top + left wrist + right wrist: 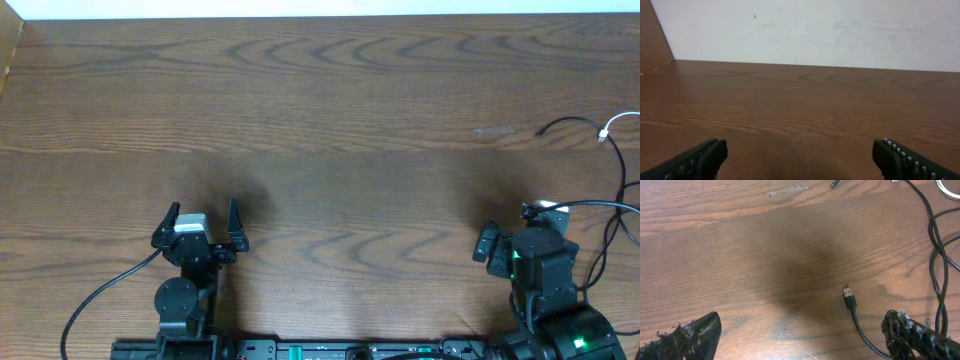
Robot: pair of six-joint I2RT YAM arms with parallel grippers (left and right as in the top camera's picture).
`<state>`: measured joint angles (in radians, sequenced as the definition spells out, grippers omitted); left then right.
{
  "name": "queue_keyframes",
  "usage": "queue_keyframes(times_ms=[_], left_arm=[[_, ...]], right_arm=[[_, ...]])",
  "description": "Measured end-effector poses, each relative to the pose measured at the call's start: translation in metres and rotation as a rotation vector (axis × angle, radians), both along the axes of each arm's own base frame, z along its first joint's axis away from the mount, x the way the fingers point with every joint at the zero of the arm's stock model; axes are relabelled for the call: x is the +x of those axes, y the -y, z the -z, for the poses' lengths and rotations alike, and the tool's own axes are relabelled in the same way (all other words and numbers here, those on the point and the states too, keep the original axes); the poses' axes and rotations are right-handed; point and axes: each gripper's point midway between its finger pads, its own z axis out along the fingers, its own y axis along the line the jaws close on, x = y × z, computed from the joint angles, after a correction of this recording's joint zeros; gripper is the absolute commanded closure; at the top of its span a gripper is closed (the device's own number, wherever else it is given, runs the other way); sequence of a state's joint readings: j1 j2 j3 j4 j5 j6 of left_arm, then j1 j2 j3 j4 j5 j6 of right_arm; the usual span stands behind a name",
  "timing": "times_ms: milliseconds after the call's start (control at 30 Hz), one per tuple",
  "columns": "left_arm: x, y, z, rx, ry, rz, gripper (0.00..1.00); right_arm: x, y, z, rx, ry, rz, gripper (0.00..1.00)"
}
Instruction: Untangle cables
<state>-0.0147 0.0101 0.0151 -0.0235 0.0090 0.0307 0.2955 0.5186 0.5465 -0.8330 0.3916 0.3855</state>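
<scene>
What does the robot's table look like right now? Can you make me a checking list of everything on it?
Surface: brown wooden table, with one pale scuff.
Job's things: black cords cross each other at the far right; a loose USB plug lies flat; the white cord shows its tip by the right edge.
Clutter: nothing seen.
Grippers: left gripper open and empty; right gripper open and empty, with the USB plug ahead of it, untouched.
Cables: a thick arm wire trails from the left arm's wrist.
Surroundings: pale wall behind the table; wooden side panel at the left.
</scene>
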Motion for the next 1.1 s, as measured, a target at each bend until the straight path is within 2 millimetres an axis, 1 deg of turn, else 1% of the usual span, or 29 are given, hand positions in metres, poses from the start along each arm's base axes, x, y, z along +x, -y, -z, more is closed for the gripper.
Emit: queue_keyframes(times_ms=[600, 700, 833, 900, 967, 1100], left_arm=[[0.000, 0.000, 0.000, 0.000, 0.000, 0.000, 0.02], [0.000, 0.000, 0.000, 0.000, 0.000, 0.000, 0.02], [0.000, 0.000, 0.000, 0.001, -0.001, 0.000, 0.02], [0.000, 0.000, 0.000, 0.001, 0.000, 0.000, 0.02], [0.000, 0.000, 0.000, 0.002, -0.001, 0.001, 0.02], [0.000, 0.000, 0.000, 0.003, 0.000, 0.001, 0.02]], right_arm=[[0.001, 0.001, -0.002, -0.007, 0.007, 0.003, 0.01], [0.011, 0.007, -0.013, -0.018, 0.074, 0.036, 0.01], [0.033, 0.012, -0.044, -0.012, 0.296, 0.044, 0.01], [0.037, 0.011, -0.052, -0.015, 0.394, 0.007, 0.01], [0.035, 0.011, -0.048, -0.029, 0.439, -0.020, 0.01], [0.029, 0.009, -0.022, -0.044, 0.474, -0.063, 0.01]])
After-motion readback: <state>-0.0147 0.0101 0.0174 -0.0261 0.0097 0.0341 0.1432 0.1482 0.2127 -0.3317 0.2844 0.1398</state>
